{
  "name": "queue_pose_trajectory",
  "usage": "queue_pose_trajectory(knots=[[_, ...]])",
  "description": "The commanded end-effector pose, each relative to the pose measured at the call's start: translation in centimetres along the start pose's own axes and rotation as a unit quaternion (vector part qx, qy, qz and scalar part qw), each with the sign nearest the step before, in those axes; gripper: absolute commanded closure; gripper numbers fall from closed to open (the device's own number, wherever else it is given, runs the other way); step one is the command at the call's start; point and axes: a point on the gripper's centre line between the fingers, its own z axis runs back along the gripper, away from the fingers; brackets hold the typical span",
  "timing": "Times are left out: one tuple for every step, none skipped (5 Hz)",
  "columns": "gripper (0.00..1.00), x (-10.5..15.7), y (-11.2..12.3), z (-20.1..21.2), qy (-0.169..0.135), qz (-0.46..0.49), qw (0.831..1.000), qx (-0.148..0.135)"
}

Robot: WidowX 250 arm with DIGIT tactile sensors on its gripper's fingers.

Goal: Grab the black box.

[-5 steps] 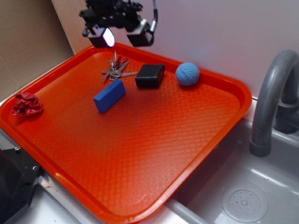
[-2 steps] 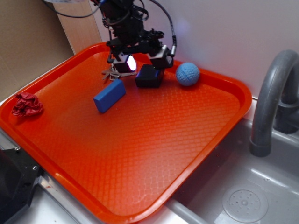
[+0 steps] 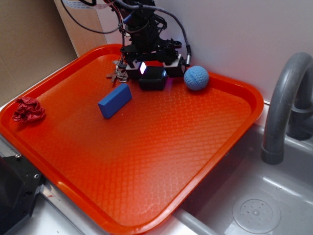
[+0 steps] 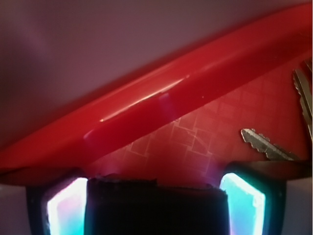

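Gripper down over the black box at the tray's far edge

Having dropped from above the keys (image 3: 117, 74), the gripper (image 3: 152, 69) now straddles the black box (image 3: 152, 80) near the tray's (image 3: 146, 161) far rim, jaws spread either side, not yet closed; squeezing looks like the next step.

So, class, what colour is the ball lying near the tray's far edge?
The ball is blue with a dimpled surface, seen best in the exterior view, on the orange-red tray.
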Motion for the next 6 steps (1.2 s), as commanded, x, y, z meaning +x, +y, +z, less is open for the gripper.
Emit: queue_pose_trajectory(knots=[[1.0, -0.7, -0.4, 0.8, -0.007, -0.021, 1.0, 0.002], [1.0, -0.7, 0.2, 5.9, -0.017, -0.083, 0.996, -0.039], [1.0, -1.8, 1.4, 11.3, -0.041, -0.153, 0.984, -0.079], [1.0, -3.4, 0.9, 16.8, -0.034, -0.186, 0.981, -0.051], [1.0, -4.0, 0.0, 22.1, 0.011, -0.219, 0.973, -0.075], [1.0, -5.2, 0.2, 24.0, 0.017, -0.221, 0.974, -0.045]])
